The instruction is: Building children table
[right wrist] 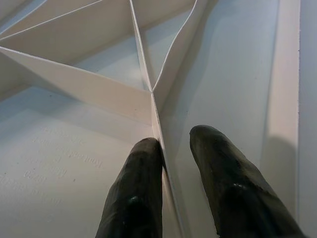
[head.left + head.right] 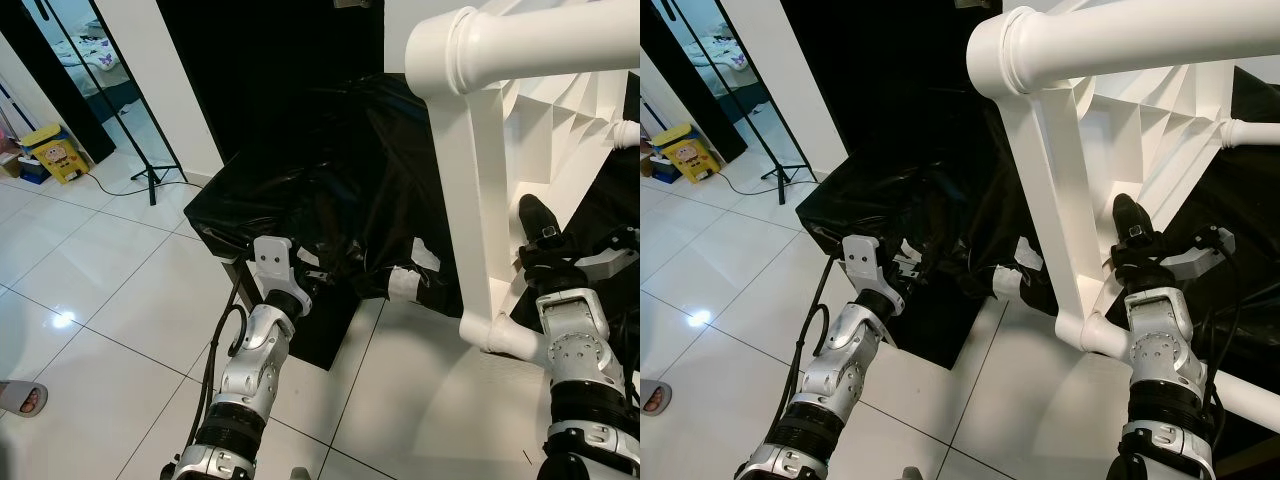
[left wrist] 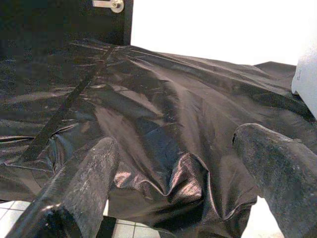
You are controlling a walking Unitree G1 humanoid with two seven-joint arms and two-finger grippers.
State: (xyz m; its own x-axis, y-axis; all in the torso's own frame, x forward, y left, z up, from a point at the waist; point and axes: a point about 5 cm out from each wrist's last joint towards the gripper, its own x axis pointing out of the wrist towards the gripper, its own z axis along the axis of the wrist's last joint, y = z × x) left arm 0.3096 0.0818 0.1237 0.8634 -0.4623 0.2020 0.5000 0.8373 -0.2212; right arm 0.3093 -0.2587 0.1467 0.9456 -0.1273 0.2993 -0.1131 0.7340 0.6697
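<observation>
The white plastic table (image 2: 560,130) is tipped up on the right, its ribbed underside facing me. A thick round leg (image 2: 520,45) sticks out at the top, and a white bar (image 2: 488,220) runs down to a joint (image 2: 495,335) near the floor. My right gripper (image 2: 535,215) reaches into the underside; in the right wrist view its fingers (image 1: 143,163) are open with a thin rib (image 1: 158,89) between them. My left gripper (image 2: 315,275) stands open just above a crumpled black plastic sheet (image 3: 148,99) and holds nothing.
The black sheet (image 2: 330,170) drapes a low box ahead. Pieces of white tape are stuck at its front edge. A tripod stand (image 2: 140,150) and a yellow box (image 2: 55,150) stand at the far left. A person's slippered foot (image 2: 22,398) is at the left edge.
</observation>
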